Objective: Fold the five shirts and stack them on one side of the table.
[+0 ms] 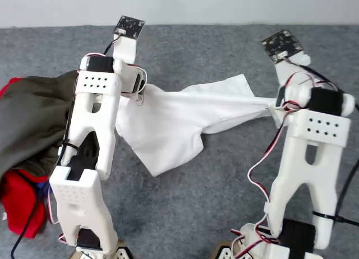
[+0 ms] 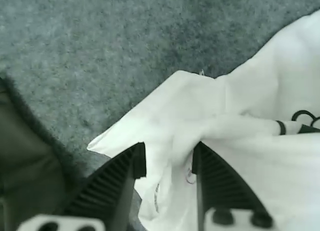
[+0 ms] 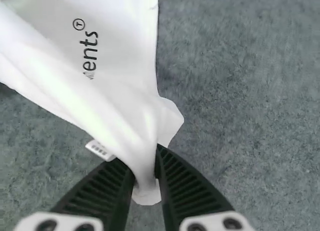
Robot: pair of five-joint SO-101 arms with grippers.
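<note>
Stretching the white shirt flat needs slow, even pulls; right gripper pinches one end tight, left gripper is opening over the other

white shirt with black print, olive shirt, red shirt, grey table

A grey, felt-like covering spreads over the table from the near edge to the far one, its mottled nap showing at left, right and centre. Beyond its far edge, a pale band runs straight across from left to right.
</note>
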